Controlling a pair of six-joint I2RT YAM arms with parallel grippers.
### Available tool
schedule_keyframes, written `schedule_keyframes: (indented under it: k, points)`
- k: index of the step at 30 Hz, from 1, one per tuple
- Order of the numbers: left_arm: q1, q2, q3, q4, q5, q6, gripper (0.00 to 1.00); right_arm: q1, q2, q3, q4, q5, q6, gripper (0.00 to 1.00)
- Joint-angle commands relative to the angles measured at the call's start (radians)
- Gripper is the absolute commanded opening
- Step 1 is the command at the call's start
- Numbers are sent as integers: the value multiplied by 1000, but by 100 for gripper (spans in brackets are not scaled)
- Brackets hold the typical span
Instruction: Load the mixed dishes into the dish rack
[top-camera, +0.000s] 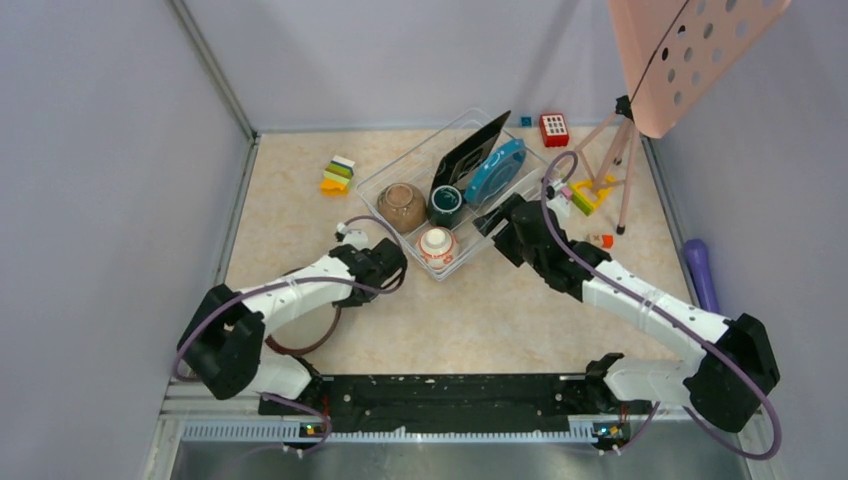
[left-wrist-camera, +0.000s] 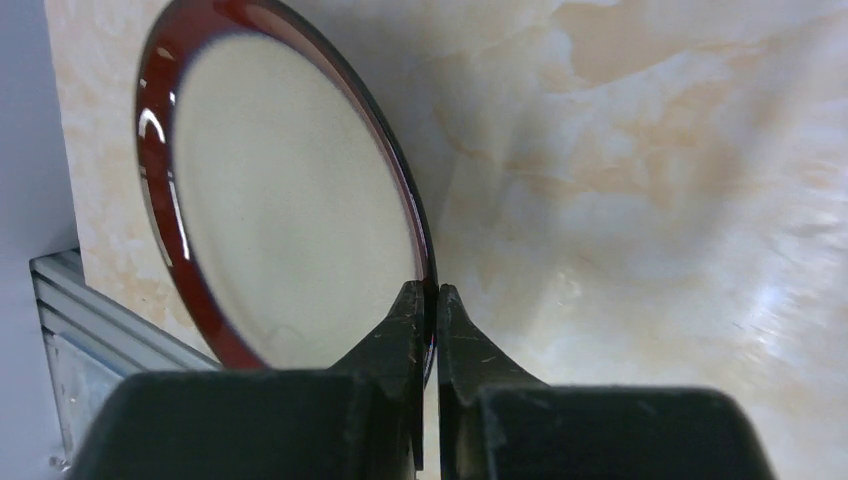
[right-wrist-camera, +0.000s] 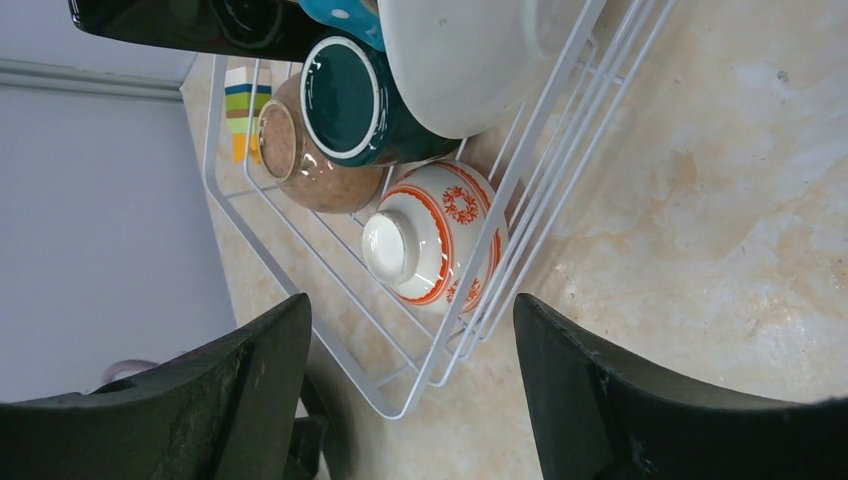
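The dish rack (top-camera: 385, 176) of white wire stands mid-table. It holds the brown bowl (top-camera: 402, 206), dark green mug (top-camera: 445, 205), orange-and-white bowl (top-camera: 437, 247), black square plate (top-camera: 470, 150) and blue dotted plate (top-camera: 495, 170). My left gripper (left-wrist-camera: 428, 295) is shut on the rim of the dark red-rimmed plate (left-wrist-camera: 290, 210), held nearly flat near the table's front left (top-camera: 305, 325). My right gripper (right-wrist-camera: 408, 305) is open and empty above the rack's near right side (top-camera: 495, 220). In the right wrist view the rack (right-wrist-camera: 330, 290), mug (right-wrist-camera: 345, 95), patterned bowl (right-wrist-camera: 435, 240) and a white plate's back (right-wrist-camera: 460, 60) show.
Colourful blocks (top-camera: 338, 175) lie left of the rack. A red keypad toy (top-camera: 554, 129) and more blocks (top-camera: 585, 195) lie behind and right of it. A pink perforated board (top-camera: 690, 50) on a tripod (top-camera: 615, 160) stands at the back right. A purple object (top-camera: 698, 270) lies at the right wall.
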Motion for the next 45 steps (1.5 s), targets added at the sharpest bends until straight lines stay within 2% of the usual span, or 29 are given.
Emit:
schedule_keyframes:
  k: [1,6,11,15,21,24,29,33,39,45]
  points:
    - [-36,-116,159,-95,14,-14,0,-8,-45,-16,12,8,-15,72]
    - [-35,-231,225,-86,151,77,0,-8,-58,-20,35,-24,-65,72]
    - [-32,-357,253,-29,278,106,0,0,-42,-31,226,-280,-248,74]
    - [-29,-467,227,77,403,110,0,61,2,-15,311,-368,-307,76]
    - [-23,-560,223,79,484,81,0,164,120,96,197,-323,-246,91]
    - [-21,-614,191,152,540,68,0,200,175,158,102,-244,-144,93]
    - [-17,-662,140,266,658,62,0,210,203,195,76,-255,-90,94]
    - [-17,-656,73,371,755,118,0,247,220,283,-73,-157,-24,99]
    - [-16,-670,-70,607,876,181,0,273,338,444,-254,-230,12,99]
    - [-16,-656,-59,565,869,216,0,278,416,439,-261,-346,48,94]
